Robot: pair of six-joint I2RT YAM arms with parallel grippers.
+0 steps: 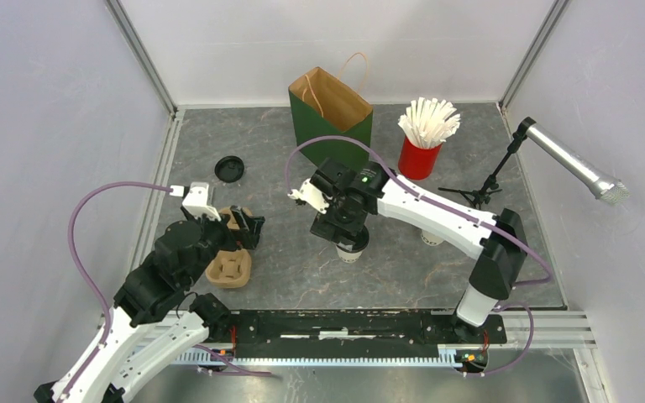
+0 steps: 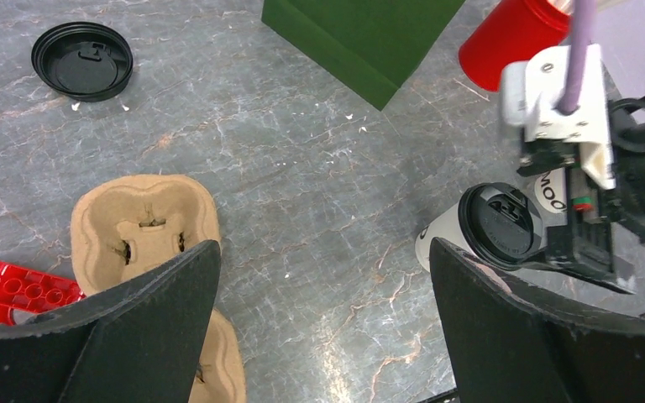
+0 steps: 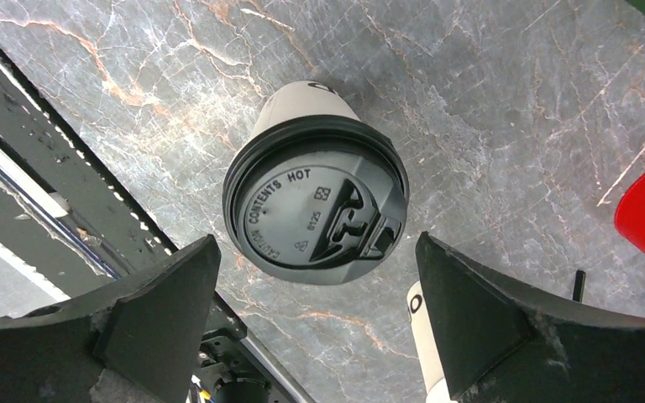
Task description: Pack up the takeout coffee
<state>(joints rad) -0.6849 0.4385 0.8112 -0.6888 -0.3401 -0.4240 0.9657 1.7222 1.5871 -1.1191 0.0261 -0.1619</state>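
Note:
One takeout coffee cup, white with a black lid on, stands upright on the grey table. My right gripper hangs open just above it, its fingers on either side and clear of the lid. In the top view this cup shows under the right gripper. The second white cup stands close by; its top is hidden. A loose black lid lies at the back left. My left gripper is open and holds nothing, beside the brown pulp carrier. The green bag stands open at the back.
A red cup of white straws stands right of the bag. A microphone on a black stand reaches in from the right. A red plastic piece lies left of the carrier. Walls close the table on three sides.

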